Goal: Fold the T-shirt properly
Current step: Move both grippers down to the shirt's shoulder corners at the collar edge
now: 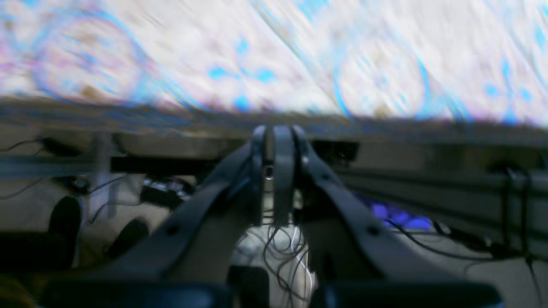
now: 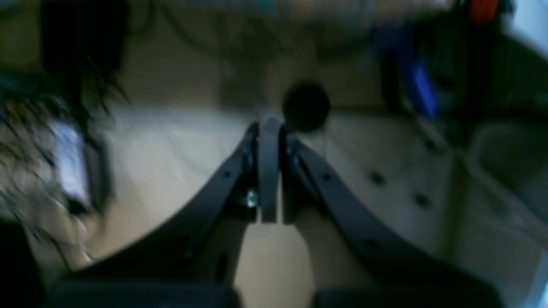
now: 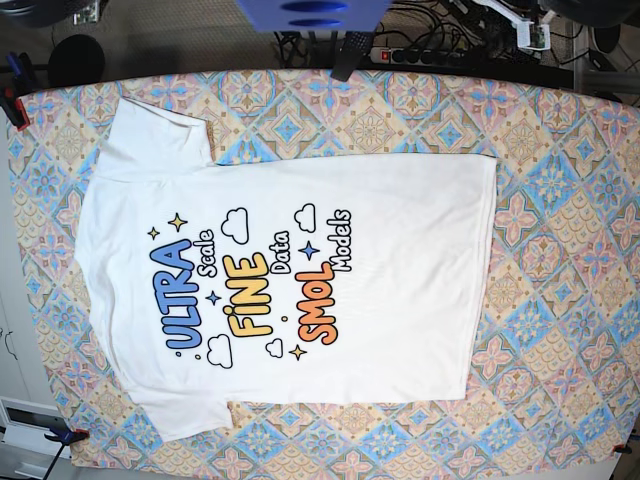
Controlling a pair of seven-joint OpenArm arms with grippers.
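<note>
The white T-shirt (image 3: 400, 240) lies flat and spread out on the table in the base view, print side up. Its "ULTRA FINE SMOL" print (image 3: 250, 290) is left of centre, the sleeves are at the left and the hem is at the right. Parts of both arms show at the top edge of the base view. My left gripper (image 1: 274, 130) is shut and empty; it points at the table's edge from above, and the view is blurred. My right gripper (image 2: 269, 124) is shut and empty, over blurred floor, away from the shirt.
A patterned blue and orange cloth (image 3: 560, 200) covers the table. A power strip (image 3: 420, 55) and cables lie beyond the far edge. Clamps hold the cloth at the left corners (image 3: 12, 100). Cables (image 1: 278, 252) hang under the table.
</note>
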